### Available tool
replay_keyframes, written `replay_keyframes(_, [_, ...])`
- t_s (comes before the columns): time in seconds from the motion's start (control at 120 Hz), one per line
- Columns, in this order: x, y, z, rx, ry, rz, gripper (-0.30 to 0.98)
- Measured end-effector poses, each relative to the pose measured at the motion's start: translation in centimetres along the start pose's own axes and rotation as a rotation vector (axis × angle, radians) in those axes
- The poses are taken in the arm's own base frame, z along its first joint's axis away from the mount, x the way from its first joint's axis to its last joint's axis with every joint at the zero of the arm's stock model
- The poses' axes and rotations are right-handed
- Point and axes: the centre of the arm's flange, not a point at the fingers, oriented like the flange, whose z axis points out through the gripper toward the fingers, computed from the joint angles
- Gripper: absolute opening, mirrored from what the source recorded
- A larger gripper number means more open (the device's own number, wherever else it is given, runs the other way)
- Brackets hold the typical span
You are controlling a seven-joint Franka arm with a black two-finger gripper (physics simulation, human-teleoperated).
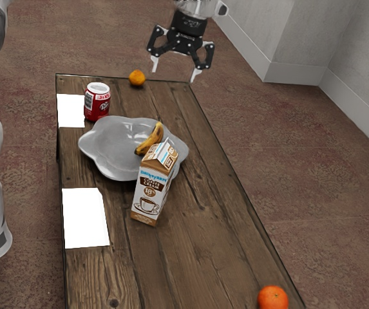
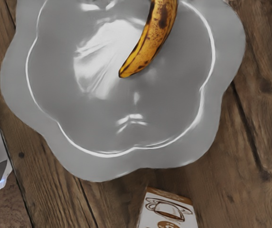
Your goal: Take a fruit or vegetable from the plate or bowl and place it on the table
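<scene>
My pincer (image 1: 175, 69) is open and empty, its two fingers spread well apart; it hangs in the air above the level of the tabletop (image 1: 200, 251), pointing down. The banana (image 1: 150, 140) is in the grey dish (image 1: 107, 159), below my pincer and well apart from it; in the exterior view it lies lower in the view than my fingertips and toward the exterior view's left of them. The banana is yellow with brown spots; one tip points in toward the middle of the dish, while the other end reaches up near the wavy rim; my wrist view looks down on the dish, with the banana's tip over its shiny floor.

A printed coffee cream carton (image 1: 151, 187) stands just beside the dish; a red can (image 1: 97, 103) stands near the dish, on another side of it; a small orange fruit (image 1: 137, 78) rests by the tabletop's far edge in the exterior view, and a redder one (image 1: 273, 299) sits at the near end; two white patches (image 1: 71, 111) (image 1: 84, 219) lie along the exterior view's left side of the tabletop.
</scene>
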Motion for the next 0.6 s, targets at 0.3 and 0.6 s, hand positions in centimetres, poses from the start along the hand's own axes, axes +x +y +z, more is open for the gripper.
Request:
replay_keyframes(0.3, [1.5, 0.3, -1.9, -0.149, 0.029, -0.391, 0.69])
replay_keyframes(0.6, [8.1, -2.6, 4.3, -0.188, 0.040, 0.052, 0.69])
